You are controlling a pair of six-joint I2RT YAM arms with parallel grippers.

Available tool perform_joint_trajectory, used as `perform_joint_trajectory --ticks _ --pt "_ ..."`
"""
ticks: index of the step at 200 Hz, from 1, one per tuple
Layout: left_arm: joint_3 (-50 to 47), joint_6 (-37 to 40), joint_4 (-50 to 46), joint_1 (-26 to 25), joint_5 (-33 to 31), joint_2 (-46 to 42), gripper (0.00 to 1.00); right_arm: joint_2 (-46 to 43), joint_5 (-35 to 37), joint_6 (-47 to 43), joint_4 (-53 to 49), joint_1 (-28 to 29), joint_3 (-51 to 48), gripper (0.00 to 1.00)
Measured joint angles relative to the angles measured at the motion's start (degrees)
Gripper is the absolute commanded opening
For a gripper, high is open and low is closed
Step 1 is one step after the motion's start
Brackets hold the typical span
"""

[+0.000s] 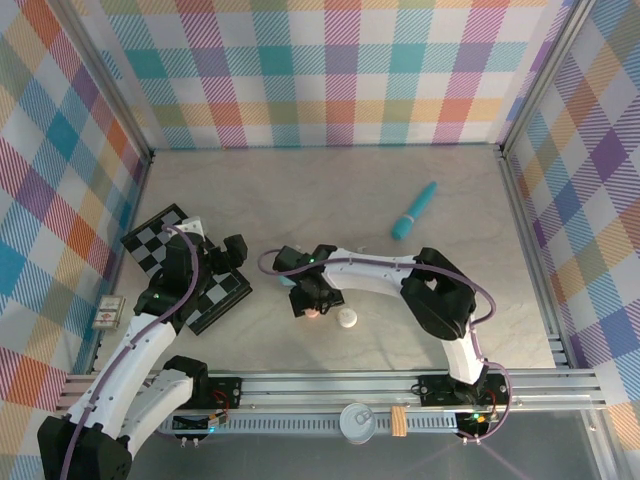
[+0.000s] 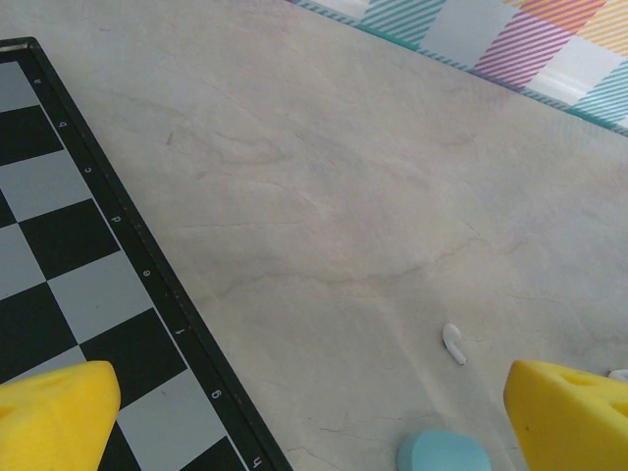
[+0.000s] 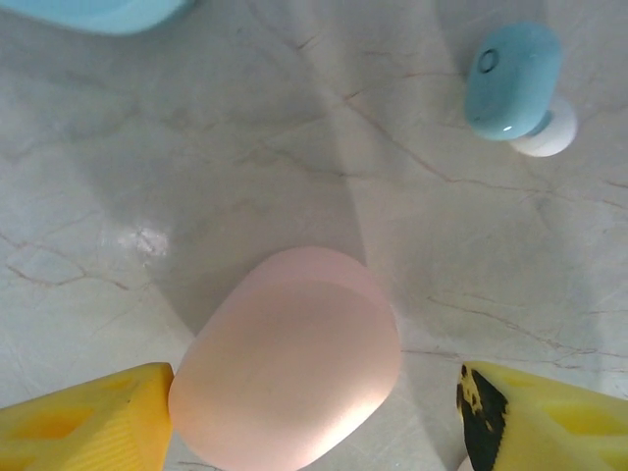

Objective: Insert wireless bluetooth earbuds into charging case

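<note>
A pinkish pebble-shaped charging case (image 3: 289, 358) lies on the marble table between the yellow fingers of my right gripper (image 3: 314, 422). The left finger touches it and the right finger stands a gap away, so the jaws are open around it. From above, that gripper (image 1: 308, 300) hovers over the pink case (image 1: 314, 313). A pale blue earbud (image 3: 512, 83) with a white tip lies beyond it. A white stemmed earbud (image 2: 453, 343) lies on the table ahead of my open, empty left gripper (image 2: 314, 427). A pale blue case (image 2: 444, 453) sits near its right finger.
A black-and-grey chessboard (image 1: 190, 270) lies at the left under my left arm (image 1: 170, 290). A teal pen-like stick (image 1: 413, 211) rests at the right rear. A small white round thing (image 1: 347, 319) sits right of the pink case. Checked walls enclose the table.
</note>
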Motion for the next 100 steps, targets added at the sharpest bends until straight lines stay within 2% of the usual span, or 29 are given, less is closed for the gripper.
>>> perform_joint_trajectory --ticks 59,100 --pt "-1.03 0.2 -0.15 0.0 0.02 -0.35 1.0 3.15 -2.71 2.27 -1.33 -2.54 6.73 0.72" --pt "-1.81 1.07 -0.11 0.0 0.02 -0.72 1.0 5.2 -3.13 3.8 -3.91 -2.97 6.99 0.69"
